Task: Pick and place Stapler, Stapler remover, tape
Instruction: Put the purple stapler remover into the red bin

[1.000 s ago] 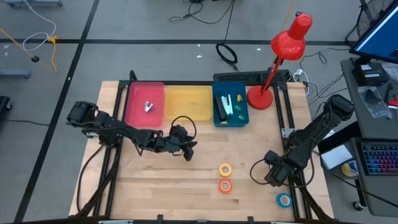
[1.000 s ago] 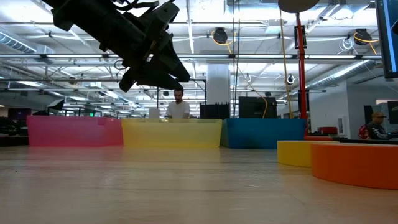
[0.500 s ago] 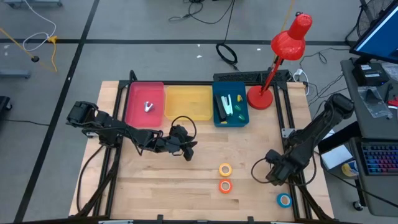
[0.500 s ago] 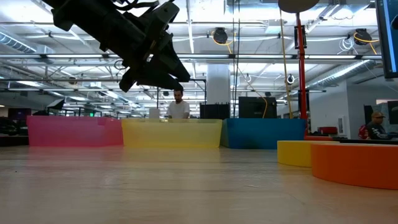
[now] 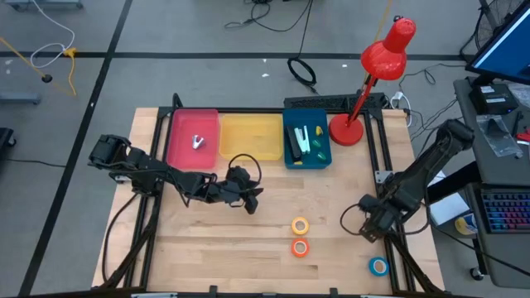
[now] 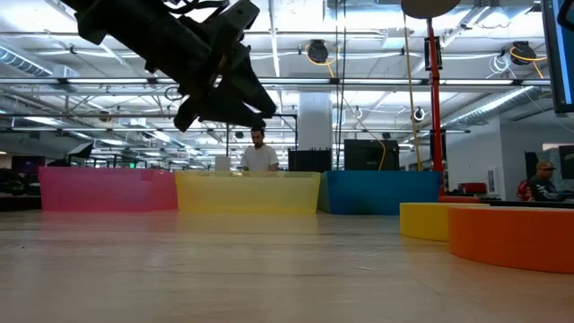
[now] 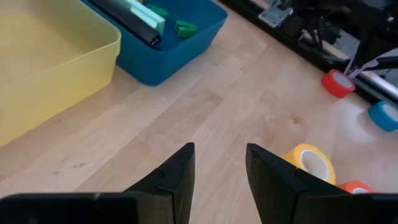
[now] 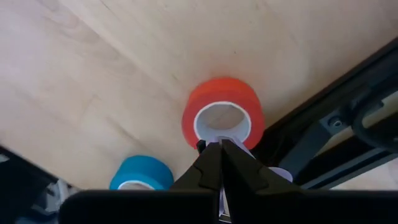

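Red lamp [image 5: 377,70] right of blue bin [image 5: 307,146]

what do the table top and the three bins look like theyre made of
Table top: looks like pale wood, butcher-block style, with visible plank seams and grain, matte finish. Pink bin, yellow bin and blue bin: probably moulded plastic, with uniform solid colour and thin walls with rounded corners; the yellow one looks slightly translucent in the low view.
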`<state>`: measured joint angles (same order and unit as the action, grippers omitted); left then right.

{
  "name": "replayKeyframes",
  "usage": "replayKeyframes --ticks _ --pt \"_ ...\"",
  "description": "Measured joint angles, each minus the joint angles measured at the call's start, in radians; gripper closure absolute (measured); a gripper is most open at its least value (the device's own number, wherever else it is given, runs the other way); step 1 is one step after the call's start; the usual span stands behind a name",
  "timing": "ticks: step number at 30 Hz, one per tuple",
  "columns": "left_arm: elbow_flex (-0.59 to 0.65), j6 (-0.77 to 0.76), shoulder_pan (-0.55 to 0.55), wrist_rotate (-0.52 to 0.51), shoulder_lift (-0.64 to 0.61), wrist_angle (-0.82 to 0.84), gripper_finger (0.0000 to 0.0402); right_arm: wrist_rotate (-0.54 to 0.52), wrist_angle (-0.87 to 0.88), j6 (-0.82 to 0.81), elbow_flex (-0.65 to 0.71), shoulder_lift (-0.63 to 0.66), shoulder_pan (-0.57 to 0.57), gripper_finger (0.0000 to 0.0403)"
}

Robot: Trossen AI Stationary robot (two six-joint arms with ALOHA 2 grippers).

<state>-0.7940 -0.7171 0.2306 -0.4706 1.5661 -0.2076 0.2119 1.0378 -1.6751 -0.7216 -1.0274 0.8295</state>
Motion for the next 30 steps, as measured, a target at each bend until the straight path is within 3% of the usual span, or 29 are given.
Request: replayKeyframes --ticks 7,10,13,16,19,22,26,30 --pt "0.000 0.049 0.000 0.035 0.000 -0.090 0.0259 -0.013 -0.038 -0.040 0.000 0.127 0.000 0.0403" --pt "0.000 0.062 0.000 0.061 0.000 -0.121 0.0259 -0.078 -0.118 -0.042 -0.001 0.186 0.000 0.0403" --pt "0.000 0.062 0.000 0.075 0.000 -0.149 0.0259 -0.215 -0.237 -0.036 -0.001 0.238 -0.010 0.0403" --pt "0.000 0.063 0.001 0.081 0.000 -0.183 0.0259 -0.420 -0.378 0.026 -0.001 0.276 -0.034 0.0403" --pt "0.000 0.082 0.006 0.081 0.000 -0.230 0.0259 -0.627 -0.533 0.155 -0.001 0.283 -0.081 0.0403" --pt "0.000 0.114 0.009 0.081 0.000 -0.290 0.0259 -0.740 -0.694 0.321 -0.001 0.264 -0.153 0.0403" --pt "0.000 0.200 0.011 0.079 0.000 -0.377 0.0259 -0.707 -0.912 0.484 -0.001 0.193 -0.275 0.0403" --pt "0.000 0.302 0.011 0.077 0.000 -0.463 0.0259 -0.548 -1.111 0.542 -0.001 0.089 -0.396 0.0403"
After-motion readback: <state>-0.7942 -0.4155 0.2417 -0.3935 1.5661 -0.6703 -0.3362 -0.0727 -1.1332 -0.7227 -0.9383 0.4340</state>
